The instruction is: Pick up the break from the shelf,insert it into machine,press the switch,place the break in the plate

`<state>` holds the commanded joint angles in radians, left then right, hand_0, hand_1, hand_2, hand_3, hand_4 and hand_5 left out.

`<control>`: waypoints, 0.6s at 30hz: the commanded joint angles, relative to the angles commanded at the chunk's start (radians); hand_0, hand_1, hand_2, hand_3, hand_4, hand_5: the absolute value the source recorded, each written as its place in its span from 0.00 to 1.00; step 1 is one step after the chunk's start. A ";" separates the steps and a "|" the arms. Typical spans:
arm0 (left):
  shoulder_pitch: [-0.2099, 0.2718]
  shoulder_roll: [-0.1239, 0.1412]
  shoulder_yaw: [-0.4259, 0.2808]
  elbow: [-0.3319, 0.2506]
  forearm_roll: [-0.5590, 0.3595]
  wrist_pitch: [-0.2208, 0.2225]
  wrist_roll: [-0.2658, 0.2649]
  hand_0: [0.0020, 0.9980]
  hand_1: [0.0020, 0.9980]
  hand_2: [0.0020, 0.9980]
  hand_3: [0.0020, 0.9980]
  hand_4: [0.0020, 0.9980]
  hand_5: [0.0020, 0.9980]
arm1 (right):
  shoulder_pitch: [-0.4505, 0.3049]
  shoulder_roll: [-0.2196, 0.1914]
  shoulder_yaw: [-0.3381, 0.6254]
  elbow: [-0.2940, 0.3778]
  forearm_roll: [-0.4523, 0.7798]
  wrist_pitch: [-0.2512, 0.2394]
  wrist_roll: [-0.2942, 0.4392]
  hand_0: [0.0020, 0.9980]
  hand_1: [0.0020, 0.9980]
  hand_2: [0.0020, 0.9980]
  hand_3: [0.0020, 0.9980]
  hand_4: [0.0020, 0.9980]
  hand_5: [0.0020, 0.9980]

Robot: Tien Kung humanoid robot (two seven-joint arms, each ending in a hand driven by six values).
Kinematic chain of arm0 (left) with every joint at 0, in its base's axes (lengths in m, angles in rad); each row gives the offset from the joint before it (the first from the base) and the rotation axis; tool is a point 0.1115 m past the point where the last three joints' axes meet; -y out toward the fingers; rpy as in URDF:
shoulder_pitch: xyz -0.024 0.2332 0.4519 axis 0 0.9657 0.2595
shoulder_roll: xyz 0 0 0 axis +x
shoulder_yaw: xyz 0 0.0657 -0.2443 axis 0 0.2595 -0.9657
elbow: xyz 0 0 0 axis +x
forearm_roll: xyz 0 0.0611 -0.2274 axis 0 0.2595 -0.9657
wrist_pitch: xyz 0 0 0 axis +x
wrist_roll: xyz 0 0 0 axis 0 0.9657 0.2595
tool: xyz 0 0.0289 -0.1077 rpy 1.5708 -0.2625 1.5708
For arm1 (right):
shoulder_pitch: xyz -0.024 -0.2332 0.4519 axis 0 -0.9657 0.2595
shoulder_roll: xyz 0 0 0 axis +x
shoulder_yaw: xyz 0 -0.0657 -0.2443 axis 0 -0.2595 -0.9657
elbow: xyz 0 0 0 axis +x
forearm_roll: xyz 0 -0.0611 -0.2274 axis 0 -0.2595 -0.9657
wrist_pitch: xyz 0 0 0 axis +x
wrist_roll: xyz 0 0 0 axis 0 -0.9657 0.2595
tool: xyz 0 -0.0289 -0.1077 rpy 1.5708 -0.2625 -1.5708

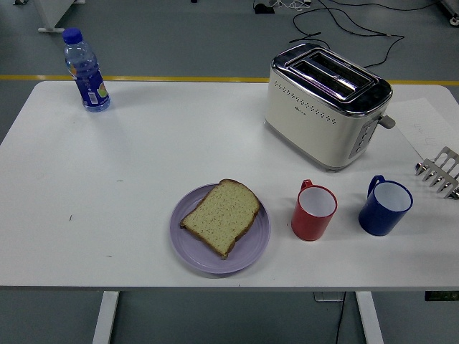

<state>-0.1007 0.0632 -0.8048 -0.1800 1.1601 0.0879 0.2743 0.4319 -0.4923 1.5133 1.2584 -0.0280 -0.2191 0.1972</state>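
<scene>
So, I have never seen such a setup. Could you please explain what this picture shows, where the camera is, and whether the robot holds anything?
The camera sits high on a humanoid robot, looking down over a white table. Neither of its hands is in view now, so nothing is held. On the table are a purple plate with a slice of bread lying on it, a red cup, a blue cup, a cream toaster with empty slots, a water bottle at the far left, and a metal rack at the right edge.
</scene>
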 joint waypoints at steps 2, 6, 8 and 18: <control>0.000 -0.001 -0.001 0.000 0.001 0.000 0.000 0.66 0.59 0.60 0.60 0.33 0.94 | -0.011 -0.005 0.005 -0.030 0.021 -0.021 -0.025 0.79 0.73 0.74 0.67 0.52 0.31; 0.000 -0.002 -0.003 0.000 0.002 0.000 -0.001 0.66 0.59 0.60 0.60 0.33 0.94 | -0.027 -0.009 0.020 -0.091 0.037 -0.021 -0.068 0.79 0.73 0.74 0.67 0.52 0.31; 0.001 -0.002 -0.004 0.000 0.004 -0.001 -0.001 0.66 0.59 0.60 0.60 0.33 0.94 | -0.030 -0.010 0.024 -0.104 0.038 -0.017 -0.076 0.78 0.72 0.73 0.67 0.52 0.32; 0.006 -0.003 -0.014 0.000 0.017 -0.002 0.000 0.66 0.59 0.60 0.60 0.33 0.94 | -0.058 -0.016 0.053 -0.239 0.041 0.044 -0.121 0.77 0.70 0.71 0.66 0.51 0.31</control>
<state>-0.0946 0.0597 -0.8192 -0.1800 1.1775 0.0859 0.2740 0.3736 -0.5079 1.5662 1.0196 0.0132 -0.1747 0.0760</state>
